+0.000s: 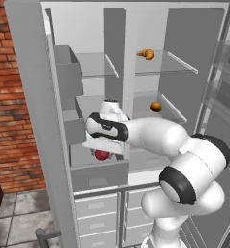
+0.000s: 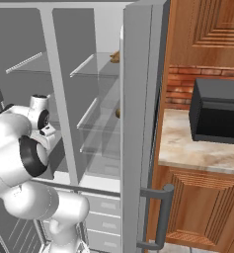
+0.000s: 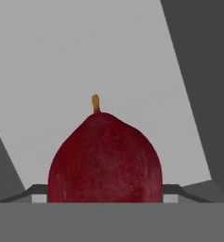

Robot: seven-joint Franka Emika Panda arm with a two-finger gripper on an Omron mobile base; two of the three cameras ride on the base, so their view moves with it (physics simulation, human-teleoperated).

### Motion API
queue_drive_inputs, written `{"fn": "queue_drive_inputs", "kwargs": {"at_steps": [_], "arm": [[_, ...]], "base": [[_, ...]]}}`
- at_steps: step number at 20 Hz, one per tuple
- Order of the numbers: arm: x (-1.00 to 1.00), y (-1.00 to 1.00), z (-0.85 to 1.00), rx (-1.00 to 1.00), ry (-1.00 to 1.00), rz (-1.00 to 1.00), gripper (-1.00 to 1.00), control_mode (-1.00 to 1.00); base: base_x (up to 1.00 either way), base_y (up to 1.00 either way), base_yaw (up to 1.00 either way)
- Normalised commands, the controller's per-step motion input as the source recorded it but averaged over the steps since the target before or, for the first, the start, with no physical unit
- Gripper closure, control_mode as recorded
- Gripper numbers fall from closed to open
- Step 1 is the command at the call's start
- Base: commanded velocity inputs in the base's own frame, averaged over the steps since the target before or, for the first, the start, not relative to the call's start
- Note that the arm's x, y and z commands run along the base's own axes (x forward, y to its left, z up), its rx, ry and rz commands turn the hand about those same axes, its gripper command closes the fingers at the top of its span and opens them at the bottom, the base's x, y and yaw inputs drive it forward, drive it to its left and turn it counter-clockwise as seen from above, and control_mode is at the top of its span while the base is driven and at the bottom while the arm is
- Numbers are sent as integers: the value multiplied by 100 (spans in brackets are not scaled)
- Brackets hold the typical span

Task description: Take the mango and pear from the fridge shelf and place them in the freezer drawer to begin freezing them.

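One dark-red pear (image 3: 105,158) with a tan stem sits pinched between the end effector (image 3: 105,191) fingertips, above the deep grey freezer drawer (image 1: 99,175).

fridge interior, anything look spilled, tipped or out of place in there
Nothing spilled or damaged. A dark red pear with a tan stem sits between the tool's fingertips above the deep grey freezer drawer. A round orange fruit rests on a translucent pale-grey fridge shelf, and a small orange-brown item sits on the shelf above.
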Motion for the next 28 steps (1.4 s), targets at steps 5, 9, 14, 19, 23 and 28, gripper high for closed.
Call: {"fn": "queue_drive_inputs", "kwargs": {"at_steps": [5, 9, 14, 19, 23, 28], "arm": [[-47, 7, -55, 0, 0, 0, 100, -100], [-75, 9, -66, 0, 0, 0, 100, -100], [-16, 5, -16, 0, 0, -1, 100, -100], [12, 15, -29, -1, 2, 0, 100, -100], [-32, 28, -58, -1, 4, 0, -100, -100], [-34, 2, -32, 0, 2, 0, -100, -100]], "base": [[0, 0, 0], [0, 0, 0], [0, 0, 0], [0, 0, 0], [0, 0, 0], [0, 0, 0]]}}
